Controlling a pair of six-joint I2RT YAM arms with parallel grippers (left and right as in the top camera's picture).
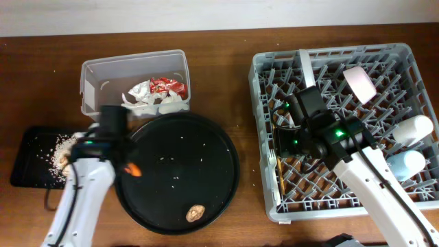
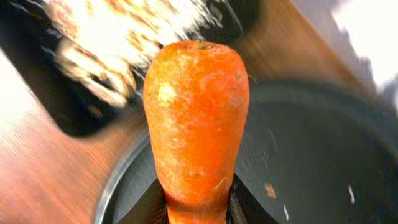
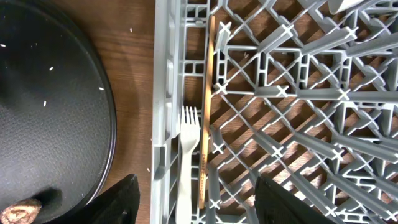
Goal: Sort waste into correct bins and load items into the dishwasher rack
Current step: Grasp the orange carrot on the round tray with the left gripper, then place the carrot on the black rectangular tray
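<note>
My left gripper is shut on the orange carrot, held over the left rim of the round black tray, close to the shallow black tray with pale grainy food. The clear tub holds crumpled white napkins and a red wrapper. My right gripper is open above the left edge of the grey dishwasher rack. A white plastic fork and a thin wooden stick lie in the rack beneath it. White cups and a pinkish bowl sit in the rack.
A brown food chunk lies at the front of the round black tray, also in the right wrist view. Scattered grains dot the tray. Bare wooden table separates the tray and the rack.
</note>
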